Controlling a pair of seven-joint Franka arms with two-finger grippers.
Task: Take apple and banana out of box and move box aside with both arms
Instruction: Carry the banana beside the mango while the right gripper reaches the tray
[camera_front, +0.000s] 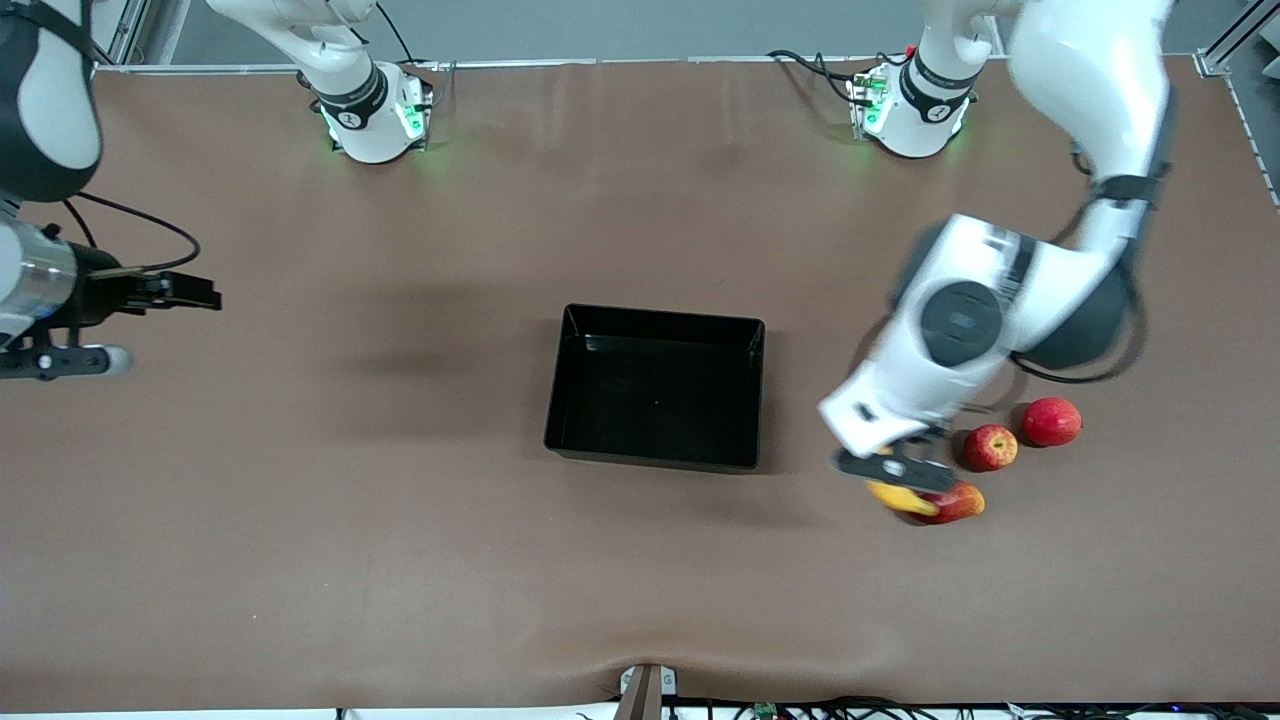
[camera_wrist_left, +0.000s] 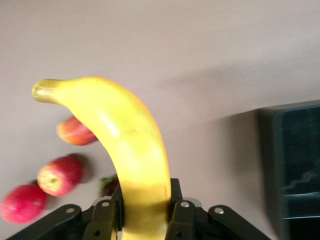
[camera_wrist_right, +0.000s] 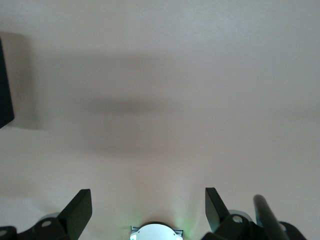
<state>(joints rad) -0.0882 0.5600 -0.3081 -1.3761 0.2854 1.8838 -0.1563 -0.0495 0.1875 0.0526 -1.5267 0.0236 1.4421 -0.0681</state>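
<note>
My left gripper (camera_front: 893, 470) is shut on the yellow banana (camera_front: 902, 498), which it holds over the table beside the other fruits. In the left wrist view the banana (camera_wrist_left: 125, 145) sticks out between the fingers of the left gripper (camera_wrist_left: 145, 200). The red apple with yellow patches (camera_front: 990, 447) lies on the table close by and also shows in the left wrist view (camera_wrist_left: 60, 175). The black box (camera_front: 655, 385) stands empty at mid-table, and its edge shows in the left wrist view (camera_wrist_left: 295, 165). My right gripper (camera_front: 190, 292) waits open and empty over the right arm's end of the table, as the right wrist view (camera_wrist_right: 147, 197) shows.
An oblong red-yellow fruit (camera_front: 958, 503) lies partly under the banana. A round red fruit (camera_front: 1051, 421) lies beside the apple. A small dark maroon fruit (camera_wrist_left: 109, 185) shows by the left fingers. A corner of the box (camera_wrist_right: 4, 90) shows in the right wrist view.
</note>
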